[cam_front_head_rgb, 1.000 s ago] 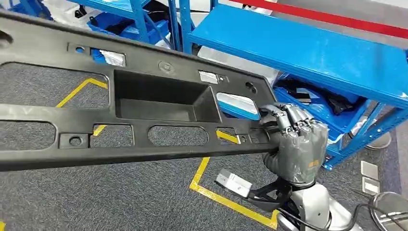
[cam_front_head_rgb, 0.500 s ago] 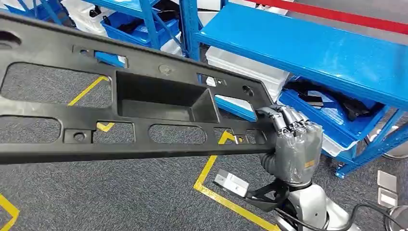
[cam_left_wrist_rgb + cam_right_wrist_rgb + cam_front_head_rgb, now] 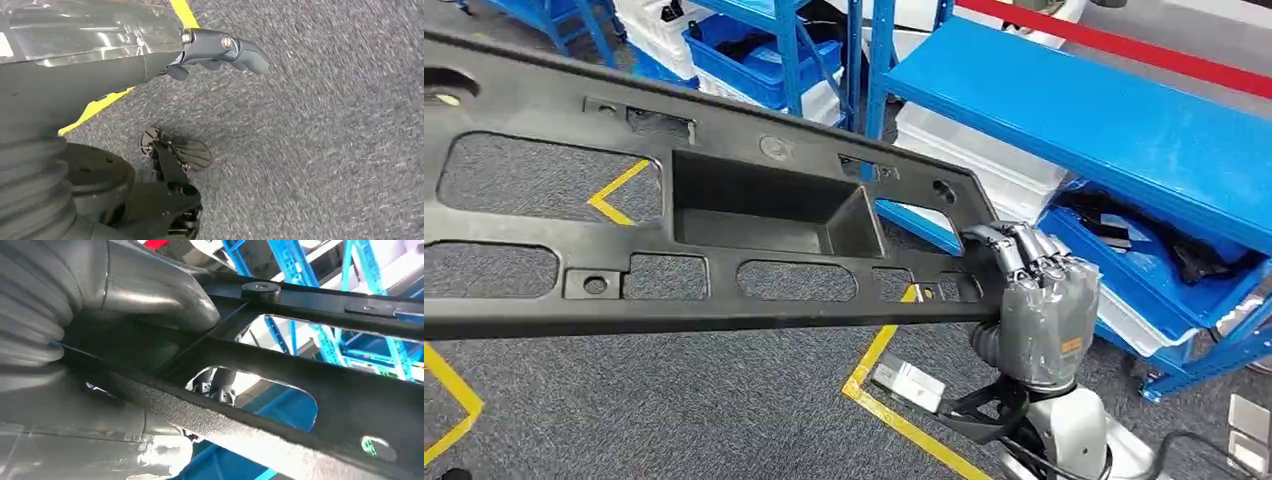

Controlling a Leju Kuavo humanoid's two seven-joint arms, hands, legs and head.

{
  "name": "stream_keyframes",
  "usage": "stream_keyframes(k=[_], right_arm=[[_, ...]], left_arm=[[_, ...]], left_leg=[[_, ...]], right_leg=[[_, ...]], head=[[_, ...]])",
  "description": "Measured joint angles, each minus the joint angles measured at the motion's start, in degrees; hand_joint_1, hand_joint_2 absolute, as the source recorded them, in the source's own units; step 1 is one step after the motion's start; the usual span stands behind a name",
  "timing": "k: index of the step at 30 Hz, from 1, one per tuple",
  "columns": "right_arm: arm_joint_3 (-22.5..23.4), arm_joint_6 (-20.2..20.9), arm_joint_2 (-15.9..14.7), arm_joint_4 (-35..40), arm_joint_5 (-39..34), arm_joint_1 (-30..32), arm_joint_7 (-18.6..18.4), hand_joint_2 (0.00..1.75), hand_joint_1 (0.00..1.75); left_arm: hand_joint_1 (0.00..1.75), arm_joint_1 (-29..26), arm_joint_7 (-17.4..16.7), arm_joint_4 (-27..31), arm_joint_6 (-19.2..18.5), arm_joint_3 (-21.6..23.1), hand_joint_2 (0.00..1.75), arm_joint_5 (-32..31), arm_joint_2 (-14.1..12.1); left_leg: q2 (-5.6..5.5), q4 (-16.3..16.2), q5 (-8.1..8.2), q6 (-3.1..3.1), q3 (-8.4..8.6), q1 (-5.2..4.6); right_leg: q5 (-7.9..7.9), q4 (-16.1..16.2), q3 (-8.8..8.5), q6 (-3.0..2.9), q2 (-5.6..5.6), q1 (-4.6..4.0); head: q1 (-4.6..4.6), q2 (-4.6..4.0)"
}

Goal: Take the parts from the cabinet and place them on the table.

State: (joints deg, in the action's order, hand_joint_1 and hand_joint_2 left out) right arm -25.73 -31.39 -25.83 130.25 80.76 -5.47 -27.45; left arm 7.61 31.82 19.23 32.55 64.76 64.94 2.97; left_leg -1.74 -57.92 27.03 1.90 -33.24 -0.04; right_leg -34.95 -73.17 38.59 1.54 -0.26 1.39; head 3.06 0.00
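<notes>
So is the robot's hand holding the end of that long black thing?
Yes, the right hand has its fingers wrapped over the end of the long black plastic part, which hangs above the grey carpet.

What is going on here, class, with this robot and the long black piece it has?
The robot's right hand grips one end of a long black plastic panel with cut-out openings and a recessed box in the middle, holding it level in the air above grey carpet marked with yellow tape. Blue metal shelving stands beyond it. The left hand is over the carpet, holding nothing visible.
</notes>
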Motion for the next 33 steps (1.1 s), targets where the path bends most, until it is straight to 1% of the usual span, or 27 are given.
stream_keyframes(k=[2, 3, 4, 5, 7, 8, 9, 10, 12, 13, 14, 15, 16, 17, 18, 19, 22, 23, 24, 25, 26, 27, 28, 29, 30, 32, 33], right_arm=[[0.0, -0.02, 0.0, 0.0, 0.0, -0.03, 0.0, 1.75, 1.75], [0.0, -0.02, 0.0, -0.02, 0.0, -0.03, 0.0, 1.75, 1.75], [0.0, -0.02, 0.0, 0.02, 0.0, -0.02, 0.0, 1.75, 1.75], [0.0, 0.0, 0.0, 0.02, 0.0, 0.05, 0.04, 1.75, 1.75], [0.0, 0.02, 0.0, 0.02, 0.0, 0.0, 0.07, 1.75, 1.75], [0.0, 0.07, 0.0, 0.02, 0.0, -0.04, 0.07, 1.75, 1.75], [0.0, 0.18, 0.0, 0.04, 0.0, 0.02, 0.04, 1.75, 1.75], [0.0, 0.24, 0.0, 0.18, 0.0, 0.15, -0.11, 1.75, 1.75], [0.07, 0.31, 0.0, 0.44, 0.0, 0.79, -0.2, 1.75, 1.75], [0.13, 0.29, 0.0, 0.48, 0.0, 1.14, -0.22, 1.75, 1.75], [0.15, 0.28, 0.0, 0.48, 0.0, 1.35, -0.22, 1.75, 1.75], [0.15, 0.28, 0.0, 0.5, 0.0, 1.49, -0.2, 1.75, 1.75], [0.18, 0.26, 0.0, 0.5, 0.0, 1.54, -0.13, 1.75, 1.75], [0.2, 0.26, 0.0, 0.57, 0.0, 1.54, -0.07, 1.75, 1.75], [0.2, 0.28, 0.0, 0.68, 0.0, 1.54, 0.07, 1.75, 1.75], [0.22, 0.28, 0.0, 0.83, 0.0, 1.55, 0.09, 1.75, 1.75], [0.22, 0.72, 0.0, 0.9, 0.0, 1.53, 0.28, 1.75, 1.75], [0.24, 0.96, 0.0, 1.0, 0.0, 1.54, 0.3, 1.75, 1.75], [0.26, 1.12, 0.0, 1.01, 0.0, 1.55, 0.44, 1.75, 1.75], [0.28, 1.14, 0.0, 1.09, 0.0, 1.52, 0.46, 1.75, 1.75], [0.28, 1.14, 0.0, 1.09, 0.0, 1.54, 0.46, 1.75, 1.75], [0.28, 1.14, 0.02, 1.09, 0.0, 1.61, 0.46, 1.75, 1.75], [0.28, 1.14, 0.02, 1.09, 0.02, 1.65, 0.46, 1.75, 1.75], [0.28, 1.14, 0.02, 1.09, 0.0, 1.75, 0.48, 1.75, 1.75], [0.28, 1.14, 0.02, 1.09, 0.0, 1.81, 0.52, 1.75, 1.75], [0.28, 1.14, 0.02, 1.09, 0.0, 1.8, 0.7, 1.75, 1.75], [0.28, 1.11, 0.02, 1.09, 0.0, 1.79, 0.72, 1.75, 1.75]], left_arm=[[0.0, 0.04, 0.0, 0.0, 0.0, 0.0, 1.75, -0.02, 0.0], [0.0, 0.02, 0.0, 0.0, 0.0, 0.0, 1.75, 0.0, 0.0], [0.0, 0.06, 0.0, 0.0, 0.0, 0.0, 1.75, 0.0, 0.0], [0.0, 0.01, 0.04, 0.0, 0.0, 0.0, 1.75, 0.02, 0.0], [0.0, -0.06, 0.15, 0.0, 0.0, 0.0, 1.75, 0.0, 0.0], [0.0, -0.01, 0.17, 0.0, 0.0, 0.0, 1.75, -0.07, -0.04], [0.0, 0.02, 0.18, 0.0, 0.0, 0.0, 1.75, -0.17, -0.02], [0.0, 0.11, 0.15, 0.0, -0.02, 0.0, 1.75, -0.28, -0.02], [0.0, 0.13, -0.15, 0.0, -0.11, 0.0, 1.75, -0.74, -0.02], [0.0, 0.12, -0.28, 0.0, -0.11, 0.0, 1.75, -0.79, -0.02], [0.0, 0.11, -0.37, 0.0, -0.11, 0.0, 1.75, -0.81, -0.02], [0.0, 0.12, -0.39, 0.0, -0.11, 0.0, 1.75, -0.81, -0.02], [0.0, 0.15, -0.39, 0.0, -0.11, 0.0, 1.75, -0.79, -0.02], [0.0, 0.18, -0.39, 0.0, -0.11, 0.0, 1.75, -0.79, -0.02], [0.0, 0.22, -0.39, 0.0, -0.11, 0.0, 1.75, -0.79, -0.02], [0.0, 0.35, -0.37, 0.0, -0.11, 0.0, 1.75, -0.76, -0.02], [0.0, 0.1, -0.33, 0.0, -0.11, 0.0, 1.75, -0.66, -0.02], [0.0, 0.09, -0.22, 0.0, -0.11, 0.0, 1.75, -0.66, -0.02], [0.0, 0.1, -0.15, 0.0, -0.11, 0.0, 1.75, -0.66, 0.0], [0.0, 0.21, -0.13, 0.0, -0.11, 0.0, 1.75, -0.63, 0.0], [0.0, 0.24, -0.11, 0.0, -0.11, 0.0, 1.75, -0.63, 0.0], [0.0, 0.22, -0.11, 0.0, -0.13, 0.0, 1.75, -0.63, 0.02], [0.0, 0.2, -0.11, 0.0, -0.13, 0.0, 1.75, -0.61, 0.04], [0.0, 0.19, -0.11, 0.0, -0.13, 0.0, 1.75, -0.59, 0.04], [0.0, 0.17, -0.11, 0.0, -0.11, 0.0, 1.75, -0.57, 0.04], [0.0, 0.24, -0.11, 0.0, -0.13, 0.0, 1.75, -0.52, 0.04], [0.0, 0.26, -0.11, 0.0, -0.13, 0.0, 1.75, -0.44, 0.04]], left_leg=[[-1.01, -0.69, 0.39, -0.44, -0.01, 0.17], [-1.4, -1.06, 0.66, -0.8, -0.29, 0.22], [-1.81, -1.89, 0.86, -1.18, -0.66, -0.16], [-1.89, -1.67, 0.76, -1.33, -0.78, -0.08], [-2.22, -1.39, 0.59, -1.89, -0.78, 0.12], [-2.35, -1.67, 0.9, -2.2, -0.77, 0.04], [-0.84, -3.13, 1.96, -2.65, -1.08, -0.08], [0.13, -6.11, 3.86, -3.02, -2.48, 0.04], [0.98, -15.43, 8.19, -3.57, -6.96, 0.37], [1.16, -18.88, 9.05, -3.67, -8.72, 0.46], [1.24, -19.43, 8.51, -3.65, -9.09, 0.56], [1.29, -17.41, 6.86, -3.52, -8.17, 0.58], [1.45, -12.75, 4.16, -3.25, -5.75, 0.56], [2.02, -7.02, 1.44, -2.88, -2.92, 0.48], [3.52, -2.33, 0.38, -2.43, -0.97, 0.25], [3.99, -1.7, 0.87, -2.29, -0.75, -0.2], [2.88, -1.62, 0.77, -1.58, -1.02, -0.53], [2.48, -0.62, 0.34, -1.02, -0.58, -0.13], [2.38, -0.18, 0.03, -0.74, -0.27, 0.11], [2.09, 0.02, -0.07, -0.35, -0.19, 0.15], [1.84, 0.02, -0.07, -0.14, -0.21, 0.15], [1.49, 0.02, -0.01, -0.04, -0.19, 0.07], [1.14, -0.02, 0.03, 0.02, -0.17, -0.03], [0.66, -0.1, 0.06, 0.05, -0.13, -0.1], [0.16, -0.17, 0.12, 0.04, -0.05, -0.1], [-0.88, -0.52, 0.39, -0.12, 0.13, -0.02], [-1.3, -0.91, 0.67, -0.38, 0.14, 0.01]], right_leg=[[5.55, 10.21, -4.64, -0.02, 0.68, 0.23], [4.92, 12.67, -5.9, -0.09, 2.41, 0.47], [5.19, 13.2, -5.69, -0.51, 2.18, 0.05], [5.21, 12.94, -5.56, -0.77, 1.78, 0.15], [5.3, 12.95, -5.62, -1.42, 1.38, -0.26], [5.56, 13.36, -5.77, -1.82, 0.81, 0.2], [5.59, 13.41, -5.89, -1.96, 0.52, 0.26], [5.5, 13.41, -5.89, -2.27, 0.14, 0.26], [5.4, 13.4, -5.91, -2.41, -0.82, 0.14], [5.35, 13.39, -5.9, -2.44, -1.3, 0.13], [5.3, 13.38, -5.95, -2.4, -1.68, 0.13], [5.2, 13.38, -6.08, -2.37, -2.0, 0.13], [5.06, 13.38, -6.34, -2.3, -2.33, 0.13], [4.88, 13.39, -6.66, -2.12, -2.62, 0.13], [4.71, 13.42, -6.85, -1.87, -2.87, 0.11], [4.52, 13.29, -6.86, -1.55, -3.06, -0.31], [4.6, 13.99, -7.27, -0.81, -3.95, -0.19], [4.38, 14.11, -7.53, -0.4, -4.11, -0.2], [3.56, 13.2, -7.51, -0.29, -2.79, 0.09], [1.71, 10.71, -6.28, -0.34, -1.38, 0.02], [-0.52, 6.72, -4.37, -0.31, -0.56, 0.0], [-2.47, 2.25, -2.17, -0.19, -0.18, -0.03], [-3.64, -1.55, -0.19, -0.09, -0.01, -0.05], [-3.32, -3.37, 0.98, -0.01, 0.01, -0.06], [-1.58, -1.99, 0.58, -0.03, 0.02, -0.05], [4.07, 7.03, -3.27, -0.26, 0.33, 0.03], [6.29, 11.97, -5.32, -0.39, 1.22, 0.12]], head=[[0.2, 0.0], [0.31, 0.0], [0.42, 0.0], [0.33, 0.0], [0.09, 0.0], [0.11, 0.0], [-0.19, 0.0], [-0.85, 0.0], [-0.87, 0.0], [-0.92, 0.0], [-0.92, 0.0], [-0.94, 0.0], [-0.92, 0.0], [-0.96, 0.0], [-0.96, 0.0], [-0.98, 0.0], [-0.92, 0.0], [-0.94, 0.0], [-0.76, 0.0], [-0.72, 0.0], [-0.39, 0.0], [-0.04, 0.0], [0.02, 0.0], [0.07, 0.0], [0.09, 0.0], [0.22, 0.0], [0.41, 0.0]])
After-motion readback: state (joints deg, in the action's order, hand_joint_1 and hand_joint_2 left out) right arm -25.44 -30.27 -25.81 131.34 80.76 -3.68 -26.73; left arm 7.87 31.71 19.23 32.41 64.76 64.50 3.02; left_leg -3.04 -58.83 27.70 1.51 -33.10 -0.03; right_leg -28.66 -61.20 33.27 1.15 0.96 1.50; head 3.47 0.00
